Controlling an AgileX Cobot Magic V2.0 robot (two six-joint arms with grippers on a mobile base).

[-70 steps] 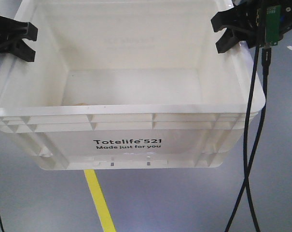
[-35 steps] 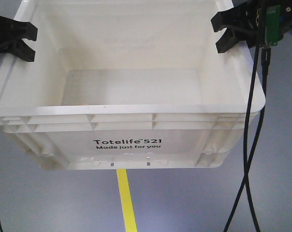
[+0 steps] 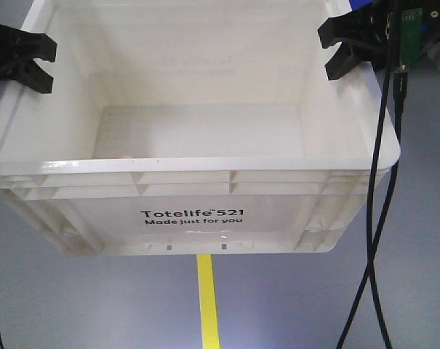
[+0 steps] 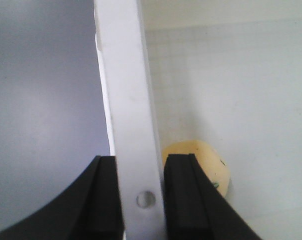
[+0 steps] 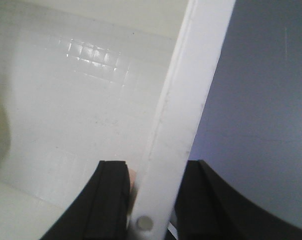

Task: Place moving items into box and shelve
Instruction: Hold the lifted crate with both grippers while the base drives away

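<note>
My left fingers [image 4: 103, 197] and right fingers [image 5: 111, 200] are clamping the box [image 3: 205, 166] by its side rims; a cream ball [image 4: 198, 162] is lying inside.

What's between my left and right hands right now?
The white box: the left hand and the right hand each clamp a side rim, its open interior spanning the gap. The front view shows it.

The floor [image 3: 74, 305] is smooth, grey-blue and faintly glossy. A yellow stripe [image 3: 208, 305] runs on it from the near edge, around centre, until the box [image 3: 278, 211] hides it.
</note>
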